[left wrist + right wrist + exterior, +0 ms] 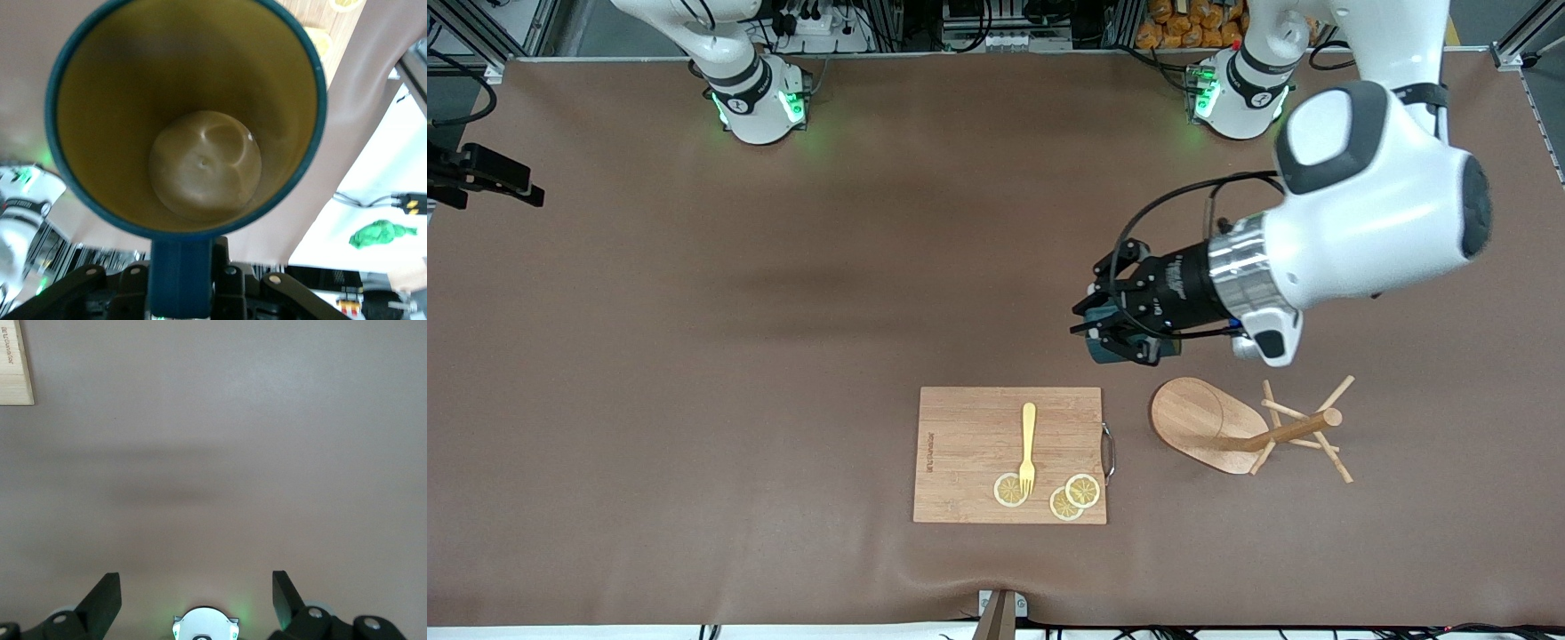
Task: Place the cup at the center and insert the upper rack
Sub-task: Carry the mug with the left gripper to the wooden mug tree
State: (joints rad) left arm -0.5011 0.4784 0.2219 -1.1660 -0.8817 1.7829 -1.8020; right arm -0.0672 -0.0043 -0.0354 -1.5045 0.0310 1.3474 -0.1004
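My left gripper (pixel 1110 331) is shut on the handle of the dark teal cup (pixel 1113 345) and holds it in the air, tipped on its side, over the bare mat close to the mug tree's base. In the left wrist view the cup (pixel 200 167) fills the frame, showing its tan-yellow inside, with its handle (pixel 181 270) between my fingers. The upper rack, a light wooden mug tree (pixel 1205 422), lies tipped over on the mat, its pole and pegs (pixel 1303 428) pointing away from my left gripper. My right gripper (pixel 197 593) is open and empty above bare mat.
A rectangular wooden cutting board (pixel 969 427) lies near the table's front edge, with a yellow fork (pixel 1028 444) and three lemon slices (pixel 1074 496) on it. Its corner shows in the right wrist view (pixel 13 367). A brown mat (pixel 694 356) covers the table.
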